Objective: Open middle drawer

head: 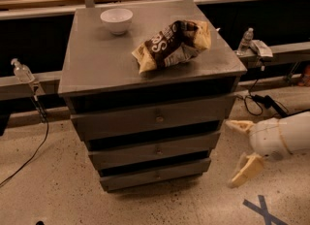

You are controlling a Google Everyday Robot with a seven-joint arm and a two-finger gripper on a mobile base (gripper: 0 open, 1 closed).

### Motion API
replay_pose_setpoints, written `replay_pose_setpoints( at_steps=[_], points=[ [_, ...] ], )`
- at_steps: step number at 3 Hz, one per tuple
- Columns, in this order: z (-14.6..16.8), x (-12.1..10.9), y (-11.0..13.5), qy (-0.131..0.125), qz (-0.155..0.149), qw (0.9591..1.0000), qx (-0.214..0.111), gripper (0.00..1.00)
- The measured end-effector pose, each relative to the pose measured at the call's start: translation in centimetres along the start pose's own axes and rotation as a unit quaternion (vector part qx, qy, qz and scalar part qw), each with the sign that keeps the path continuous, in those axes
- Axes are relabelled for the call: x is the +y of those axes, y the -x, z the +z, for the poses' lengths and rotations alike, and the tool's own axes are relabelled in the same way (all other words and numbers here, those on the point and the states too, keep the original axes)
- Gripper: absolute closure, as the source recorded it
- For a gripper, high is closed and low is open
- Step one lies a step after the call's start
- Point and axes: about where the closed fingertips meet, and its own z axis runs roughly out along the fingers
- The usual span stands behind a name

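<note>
Camera view, looking down at the front of a grey drawer cabinet (97, 59) on a speckled floor.

Three fronts stacked, dark gaps between them. Top drawer (121, 121) is the tallest, bottom drawer (126, 179) the slimmest. The middle drawer (126, 154) sits between them with a small round knob (157, 150) at its centre. It looks closed, its front in line with the other two.

Gripper (240, 147) is low on the right, beside the cabinet's right edge at about middle-drawer height. It is off to the side of the front, not touching it, and well apart from the knob. The fingers are spread wide: the upper fingertip (238, 124) is near the cabinet corner, the lower one angles toward the floor. Nothing between them. The white wrist housing (283, 136) runs out of frame to the right.

On the cabinet top: white bowl (116, 20) at the back, crumpled chip bag (172, 44) right of centre, apart from the bowl.

Surroundings: a pump bottle (22, 71) on the left ledge, another bottle (245, 40) on the right ledge, a black cable (264, 103) on the floor at right, blue tape cross (261, 210) bottom right.
</note>
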Motion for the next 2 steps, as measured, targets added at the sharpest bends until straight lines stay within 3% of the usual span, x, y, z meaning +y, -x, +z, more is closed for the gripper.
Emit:
replay_pose_setpoints(
  at_steps=[1,2],
  points=[
    [4.9,-0.8,-1.3,0.011,-0.063,0.9973,0.037,0.0],
    [9.4,-1.9,-3.6,0.011,-0.114,0.9919,0.054,0.0]
  ],
)
